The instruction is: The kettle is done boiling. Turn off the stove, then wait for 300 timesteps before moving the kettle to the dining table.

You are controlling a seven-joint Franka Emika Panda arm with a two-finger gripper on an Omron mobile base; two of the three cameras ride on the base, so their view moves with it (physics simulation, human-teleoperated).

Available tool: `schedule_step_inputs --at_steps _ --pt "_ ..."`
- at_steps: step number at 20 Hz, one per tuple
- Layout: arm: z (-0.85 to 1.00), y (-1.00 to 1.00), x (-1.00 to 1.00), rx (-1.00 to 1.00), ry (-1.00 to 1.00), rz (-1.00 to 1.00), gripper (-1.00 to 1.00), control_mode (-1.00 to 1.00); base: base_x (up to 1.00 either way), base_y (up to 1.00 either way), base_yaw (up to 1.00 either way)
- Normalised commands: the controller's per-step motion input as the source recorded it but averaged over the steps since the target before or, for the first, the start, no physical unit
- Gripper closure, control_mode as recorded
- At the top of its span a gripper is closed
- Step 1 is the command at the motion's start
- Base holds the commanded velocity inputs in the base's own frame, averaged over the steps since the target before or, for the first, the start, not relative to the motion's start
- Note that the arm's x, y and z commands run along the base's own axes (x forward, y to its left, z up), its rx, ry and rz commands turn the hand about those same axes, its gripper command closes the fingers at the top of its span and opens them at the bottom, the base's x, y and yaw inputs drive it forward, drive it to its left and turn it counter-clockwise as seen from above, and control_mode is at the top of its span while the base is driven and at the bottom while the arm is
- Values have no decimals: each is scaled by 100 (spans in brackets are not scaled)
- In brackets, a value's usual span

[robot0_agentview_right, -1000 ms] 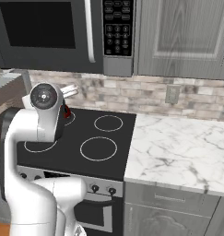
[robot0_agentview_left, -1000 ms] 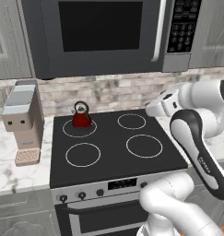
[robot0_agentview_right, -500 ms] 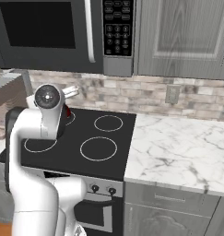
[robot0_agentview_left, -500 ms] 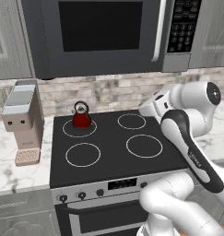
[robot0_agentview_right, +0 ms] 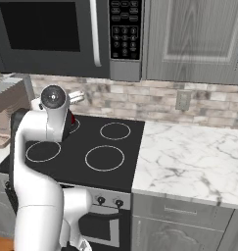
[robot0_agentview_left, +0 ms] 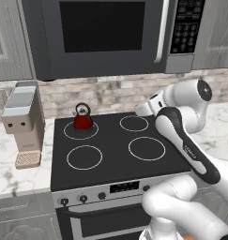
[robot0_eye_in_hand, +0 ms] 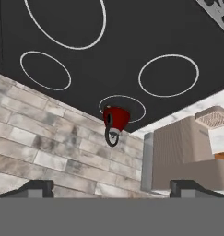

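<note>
1. The kettle (robot0_agentview_left: 82, 119) stands upright on the far-left burner of the stove (robot0_agentview_left: 110, 159), just right of the coffee machine (robot0_agentview_left: 24, 124).
2. The gripper (robot0_eye_in_hand: 111, 186) hovers high near the stove's front right, aimed left toward the kettle, well apart from it.
3. Its jaws stand wide open, holding and touching nothing.

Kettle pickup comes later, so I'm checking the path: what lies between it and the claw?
Nothing: the hand view shows the open claw facing the kettle across air.
</note>
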Motion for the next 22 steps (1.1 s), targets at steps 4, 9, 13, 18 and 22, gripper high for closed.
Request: schedule_step_inputs --at_steps 4,9,13,18,22 --pt "-12 11 23 0 5 0 -100 -100 0 0 0" --pt "-13 16 30 0 7 0 -100 -100 0 0 0" --pt "-15 7 22 0 4 0 -100 -100 0 0 0" --pt "-16 10 26 0 6 0 -100 -100 0 0 0" --pt "-15 12 30 0 7 0 -100 -100 0 0 0"
